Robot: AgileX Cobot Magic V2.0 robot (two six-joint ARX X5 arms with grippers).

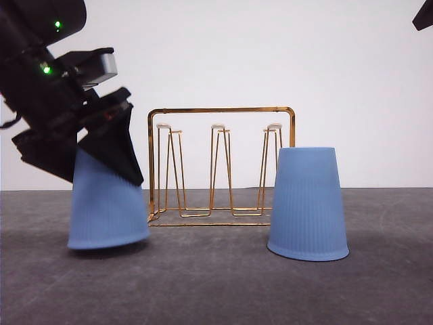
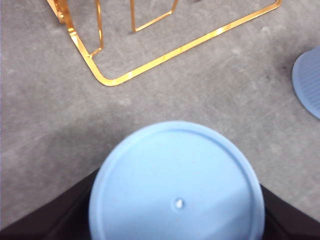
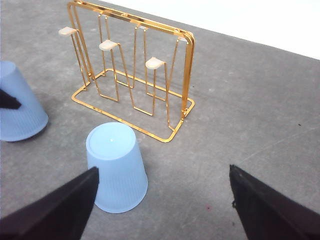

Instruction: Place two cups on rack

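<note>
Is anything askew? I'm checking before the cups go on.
The left cup is tilted, one edge off the table, between the left gripper's fingers. The right cup and rack stand upright.

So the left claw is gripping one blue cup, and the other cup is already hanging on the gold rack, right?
Not quite. The left gripper does grip one blue cup, but the other cup stands upside down on the table beside the gold rack, as the front view shows.

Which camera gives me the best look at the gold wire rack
The right wrist view: the rack appears whole from above at an angle, with base, arched frame and white-tipped pegs all distinct. The front view shows it side-on, its lower right corner hidden behind the right cup. The left wrist view catches just the base's near edge and the lower parts of some wires.
</note>
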